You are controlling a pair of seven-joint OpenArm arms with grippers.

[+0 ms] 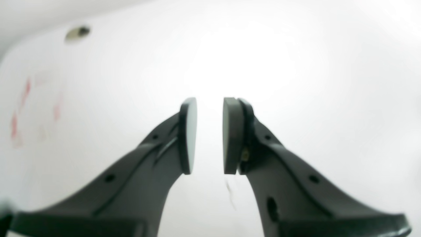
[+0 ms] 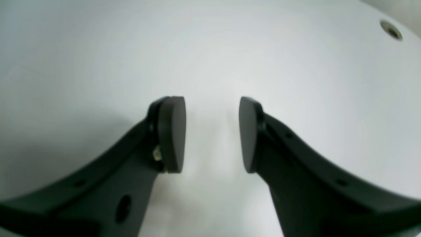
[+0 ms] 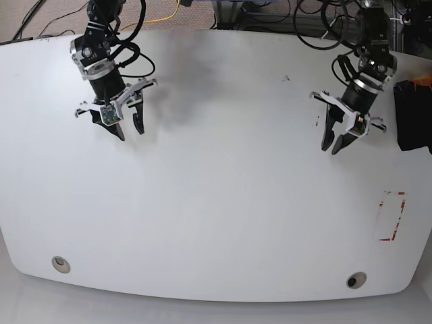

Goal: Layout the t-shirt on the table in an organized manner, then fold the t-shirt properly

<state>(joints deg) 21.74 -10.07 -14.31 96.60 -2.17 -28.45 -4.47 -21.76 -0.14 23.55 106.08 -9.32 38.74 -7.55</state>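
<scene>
The t-shirt (image 3: 413, 116) lies as a compact black bundle at the table's right edge, partly cut off by the frame, with a trace of orange at its top. Neither gripper touches it. My left gripper (image 3: 333, 146) hangs over the white table (image 3: 223, 175) just left of the bundle. In the left wrist view the left gripper (image 1: 210, 135) is open by a narrow gap with nothing between its pads. My right gripper (image 3: 129, 131) hovers over the table's far left. The right wrist view shows the right gripper (image 2: 212, 135) open and empty.
A red tape rectangle (image 3: 391, 216) marks the table near the right front, blurred red (image 1: 19, 112) in the left wrist view. Two metal-ringed holes (image 3: 61, 264) (image 3: 356, 279) sit near the front edge. Cables run behind the far edge.
</scene>
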